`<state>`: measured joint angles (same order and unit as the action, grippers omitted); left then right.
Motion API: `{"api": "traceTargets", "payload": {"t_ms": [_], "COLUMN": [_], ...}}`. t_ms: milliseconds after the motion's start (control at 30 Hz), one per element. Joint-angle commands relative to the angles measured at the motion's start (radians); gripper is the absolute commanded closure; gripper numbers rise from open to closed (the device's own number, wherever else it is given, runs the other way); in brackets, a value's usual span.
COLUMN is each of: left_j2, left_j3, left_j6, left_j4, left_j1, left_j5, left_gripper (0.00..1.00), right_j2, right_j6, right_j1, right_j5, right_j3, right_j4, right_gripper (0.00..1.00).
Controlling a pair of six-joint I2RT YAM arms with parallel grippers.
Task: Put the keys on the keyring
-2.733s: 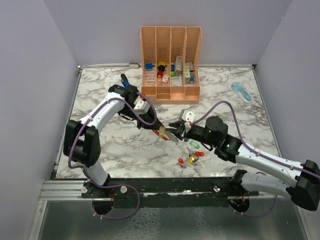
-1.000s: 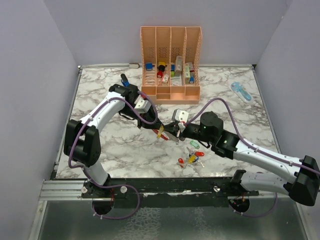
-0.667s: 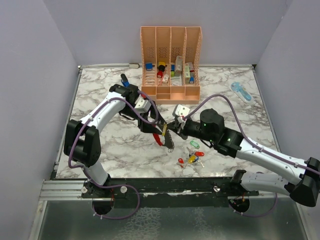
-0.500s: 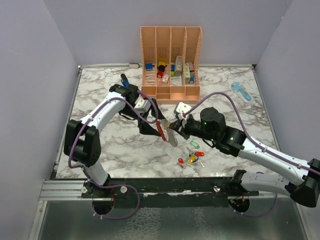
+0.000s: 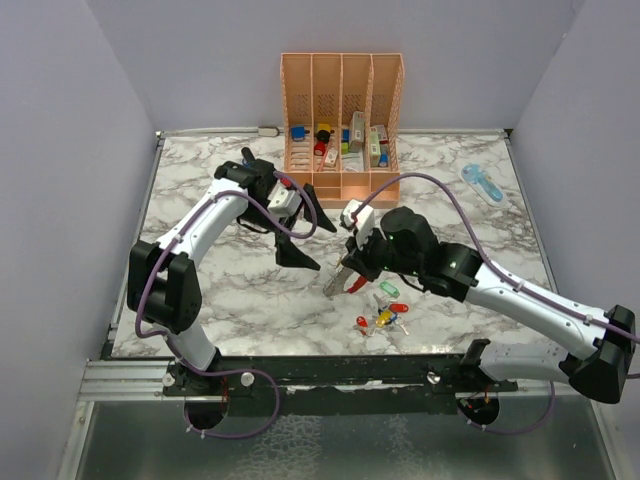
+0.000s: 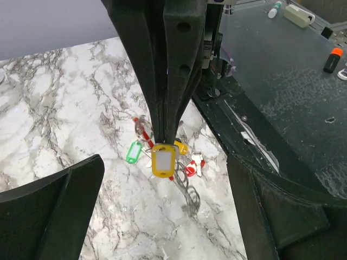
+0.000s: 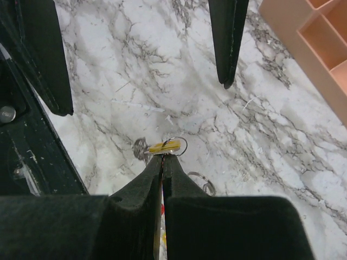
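Left wrist view shows the right fingers [image 6: 176, 97] clamped narrow on the yellow key [image 6: 164, 161], which hangs above the loose keys [image 6: 192, 165] on the surface [image 6: 65, 108], left fingers [image 6: 49, 211] wide and empty; it looks light, stiff and slick, best pinched by its flat plastic head.

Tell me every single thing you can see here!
yellow key: one, yellow, pinched in the right jaws.
keyring: one, red and grey, by those jaws, mostly hidden.
loose keys: several, red, green, yellow, on the table's front.
organiser: one, peach, at the back, partly filled.
flat tool: one, pale blue, back right.
stick tool: one, dark blue, back left.
table: one, white marble.
left gripper: one, black, jaws wide open.
right gripper: one, black, jaws shut.
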<state>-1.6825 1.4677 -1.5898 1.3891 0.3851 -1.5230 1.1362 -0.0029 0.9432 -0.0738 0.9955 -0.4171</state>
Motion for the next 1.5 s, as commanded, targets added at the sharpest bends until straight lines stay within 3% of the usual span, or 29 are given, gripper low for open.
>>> {"api": "traceTargets", "payload": {"t_ms": [0,167,400,533,867,933,1033,1200,1467], "left_j2": [-0.008,0.001,0.125,0.142,0.193,0.202,0.209,0.209,0.205], "left_j3": [0.019,-0.002,-0.168,-0.163,-0.180,-0.188,-0.208,-0.215,-0.208], "left_j6": [0.018,0.120,0.770,0.847,0.991,0.993,1.013,1.034,1.060], "left_j4": [0.012,-0.075,-0.700,-0.758,-0.855,-0.853,-0.870,-0.884,-0.884], "left_j1": [0.003,0.045,0.093,0.089,0.078,0.081,0.080,0.081,0.084], "left_j5": [-0.013,0.035,0.257,0.337,0.380,0.388,0.404,0.371,0.336], "left_gripper": [0.01,0.01,0.01,0.01,0.02,0.10,0.33,0.38,0.65], "right_j2": [0.044,0.064,0.095,0.115,0.077,0.071,0.069,0.075,0.039], "right_j6": [0.049,0.095,0.181,0.208,0.349,0.365,0.370,0.365,0.328], "right_j1": [-0.001,-0.001,0.000,0.000,-0.001,0.000,0.000,0.000,0.000], "right_j5": [-0.061,-0.024,-0.019,-0.015,0.075,0.076,0.069,0.069,0.065], "right_j3": [0.104,0.177,0.224,0.235,0.213,0.205,0.196,0.199,0.156], "right_j4": [-0.071,-0.097,-0.097,-0.121,-0.158,-0.152,-0.136,-0.130,-0.084], "right_gripper": [0.99,0.99,0.99,0.99,0.99,0.99,0.99,0.99,0.99]}}
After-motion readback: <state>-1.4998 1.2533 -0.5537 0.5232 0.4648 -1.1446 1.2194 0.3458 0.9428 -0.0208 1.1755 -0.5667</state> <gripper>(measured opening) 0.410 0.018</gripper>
